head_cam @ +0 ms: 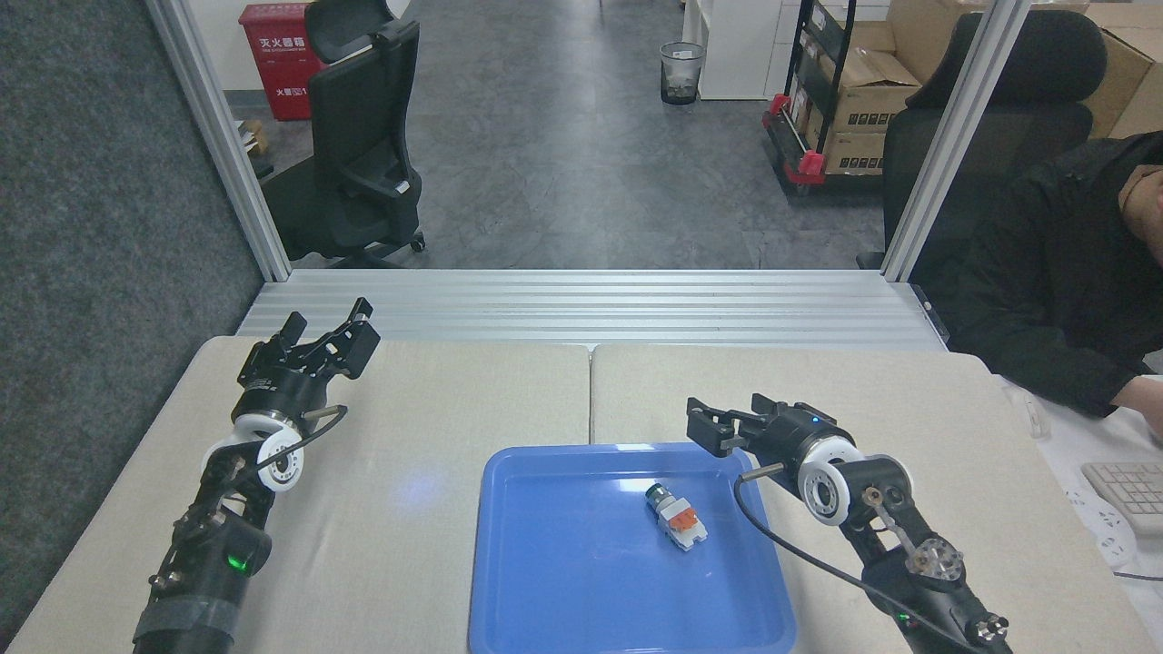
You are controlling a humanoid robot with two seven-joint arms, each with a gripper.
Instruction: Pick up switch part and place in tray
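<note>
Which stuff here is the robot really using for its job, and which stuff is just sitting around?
For the job:
- switch part, lying in the tray
- blue tray on the table
- right gripper, open, empty, above the tray's far corner

Just around:
- left gripper, open, off to the side
- office chairs
- bin
- red box
- keyboard
- a person in black
</note>
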